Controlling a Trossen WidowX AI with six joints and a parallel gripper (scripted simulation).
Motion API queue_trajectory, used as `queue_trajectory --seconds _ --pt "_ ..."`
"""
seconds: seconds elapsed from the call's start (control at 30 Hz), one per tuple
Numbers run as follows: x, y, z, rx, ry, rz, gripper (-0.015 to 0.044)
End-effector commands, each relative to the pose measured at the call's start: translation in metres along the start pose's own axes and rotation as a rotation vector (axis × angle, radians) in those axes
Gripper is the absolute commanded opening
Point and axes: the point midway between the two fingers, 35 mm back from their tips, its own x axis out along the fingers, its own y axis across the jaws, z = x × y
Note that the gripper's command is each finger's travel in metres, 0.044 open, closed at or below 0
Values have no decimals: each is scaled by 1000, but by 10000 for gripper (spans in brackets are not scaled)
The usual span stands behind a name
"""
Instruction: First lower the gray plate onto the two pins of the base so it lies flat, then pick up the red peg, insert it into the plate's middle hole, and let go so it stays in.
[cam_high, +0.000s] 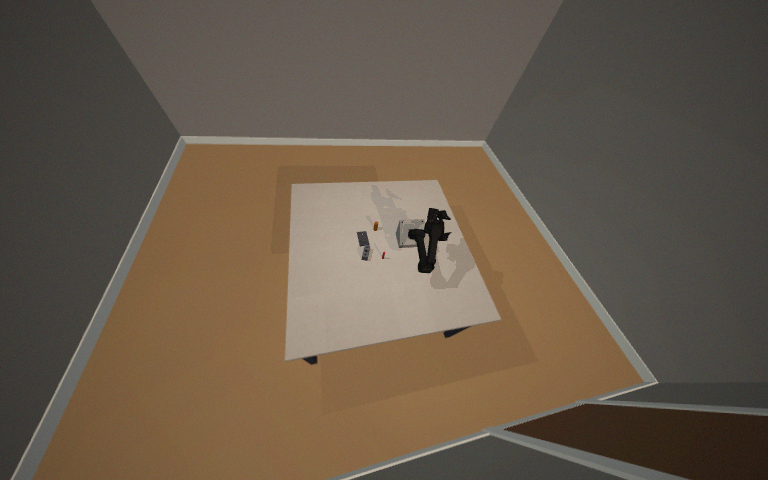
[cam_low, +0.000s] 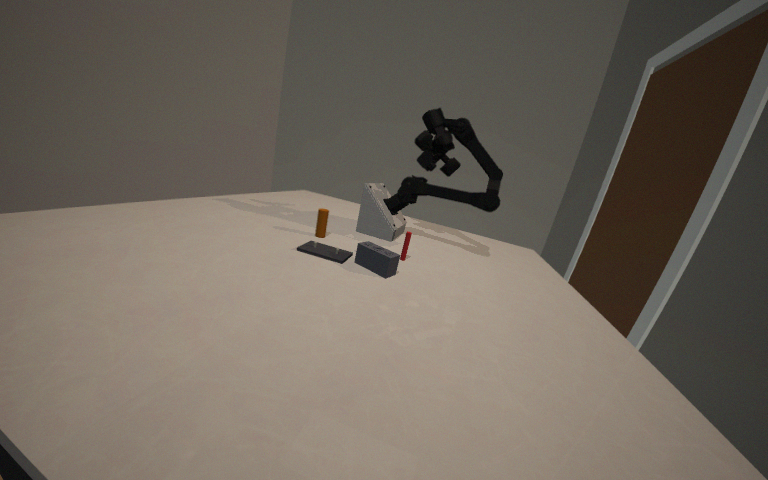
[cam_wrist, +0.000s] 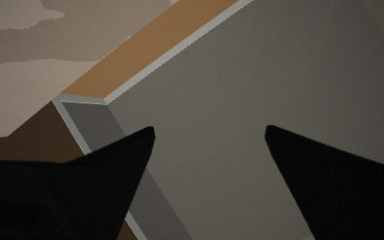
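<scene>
The dark base (cam_high: 362, 238) (cam_low: 320, 251) lies flat on the table with two short, light pins standing up. The gray plate (cam_high: 365, 253) (cam_low: 376, 260) is a thick block with holes in its top. It sits on the table just beyond one end of the base, off the pins. The red peg (cam_high: 383, 255) (cam_low: 406, 246) stands upright on the table beside the plate. My gripper (cam_high: 450, 225) (cam_low: 438, 164) (cam_wrist: 208, 131) is open and empty, raised high near the arm's mount, away from these objects. The wrist view shows none of the task's objects.
An orange cylinder (cam_high: 376, 225) (cam_low: 321, 223) stands upright near the base. The arm's light gray wedge-shaped mount (cam_high: 402, 241) (cam_low: 374, 217) stands behind the objects in the exterior view. The wrist view shows a wall, some floor and part of the table.
</scene>
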Motion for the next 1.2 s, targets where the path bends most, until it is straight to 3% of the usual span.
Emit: queue_trajectory --seconds 0.0,0.2,0.53,0.77,1.0,1.17 --pt "0 0 0 0 0 0 426" --pt "-29 -53 20 -91 -190 -201 440" --pt "-140 -119 91 -354 -601 -514 440" --pt "-221 -116 143 -586 -832 -600 440" --pt "-307 -74 201 -891 -1053 -606 440" --pt "-332 -54 222 -955 -1100 -575 440"
